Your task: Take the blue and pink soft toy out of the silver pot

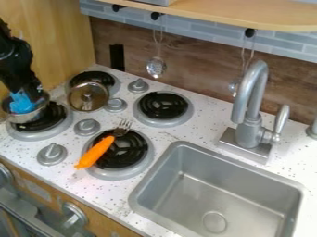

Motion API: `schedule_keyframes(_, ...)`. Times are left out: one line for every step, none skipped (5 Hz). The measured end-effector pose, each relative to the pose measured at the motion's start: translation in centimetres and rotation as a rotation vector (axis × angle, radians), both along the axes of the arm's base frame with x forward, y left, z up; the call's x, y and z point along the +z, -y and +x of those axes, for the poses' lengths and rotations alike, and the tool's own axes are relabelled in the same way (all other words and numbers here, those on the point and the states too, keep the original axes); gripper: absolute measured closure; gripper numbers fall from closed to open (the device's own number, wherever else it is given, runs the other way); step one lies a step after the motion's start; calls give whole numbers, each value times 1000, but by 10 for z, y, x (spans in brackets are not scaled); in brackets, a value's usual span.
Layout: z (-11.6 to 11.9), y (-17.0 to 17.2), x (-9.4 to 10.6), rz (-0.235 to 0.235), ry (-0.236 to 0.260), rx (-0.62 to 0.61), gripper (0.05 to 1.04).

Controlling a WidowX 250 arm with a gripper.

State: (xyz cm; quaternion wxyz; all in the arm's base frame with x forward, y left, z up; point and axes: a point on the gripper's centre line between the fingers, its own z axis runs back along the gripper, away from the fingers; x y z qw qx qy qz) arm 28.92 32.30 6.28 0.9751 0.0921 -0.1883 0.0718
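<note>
The tool [26, 93], which one cannot tell is spread or closed, hangs right over a blue thing [23, 103] in a metal pot [34, 114], near a round lid [79, 99], farther from an orange-handled fork [95, 152], and well apart from the sink [180, 183].

blue object [23, 103] partly hidden, sink [207, 196] cut off

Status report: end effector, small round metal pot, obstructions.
Black end effector at blue object in pot. Pot on black-coiled burner. Possible obstruction: round metal lid, close by.
</note>
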Motion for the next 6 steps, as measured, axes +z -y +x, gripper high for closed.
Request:
schedule_keyframes(-2,-11,-4,47,-7,51,94)
schedule_keyframes(-6,-17,-18,53,-36,101,94)
schedule_keyframes(-2,-26,-21,62,-42,123,94)
schedule_keyframes(3,-30,-30,40,-59,122,130)
schedule_keyframes(9,-29,-33,29,-24,117,407)
schedule_keyframes(10,-28,-33,26,-18,105,632)
